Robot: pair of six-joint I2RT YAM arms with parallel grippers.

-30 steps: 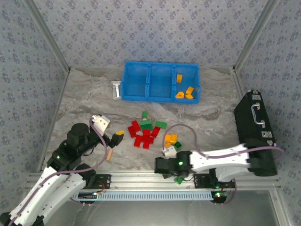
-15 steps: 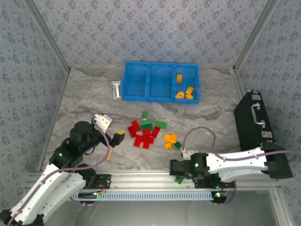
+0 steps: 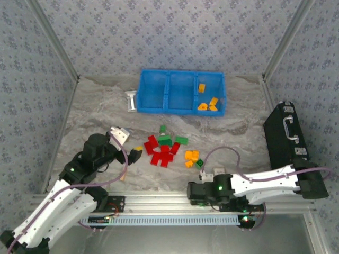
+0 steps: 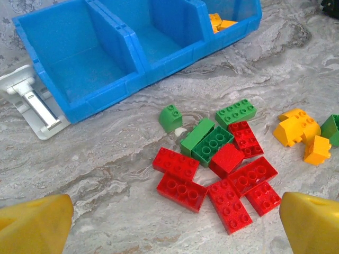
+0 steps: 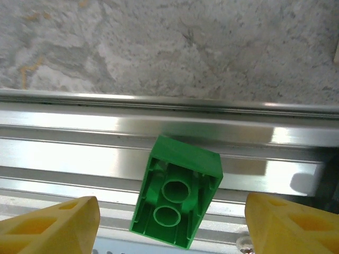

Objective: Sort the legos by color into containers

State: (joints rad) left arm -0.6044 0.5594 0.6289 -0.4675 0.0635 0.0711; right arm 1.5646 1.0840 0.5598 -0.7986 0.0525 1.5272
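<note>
The green lego (image 5: 177, 198) lies on the aluminium rail (image 5: 79, 132) at the near edge of the tabletop (image 5: 159, 47), between the fingers of the open, empty right claw (image 5: 172, 211); its long axis crosses their closing line.

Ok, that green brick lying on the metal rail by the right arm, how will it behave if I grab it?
The green brick looks rigid, hollow plastic, so probably light and stiff. It lies askew, open underside up, on the smooth aluminium rail, so it may skate or tip if touched on one side first.
</note>
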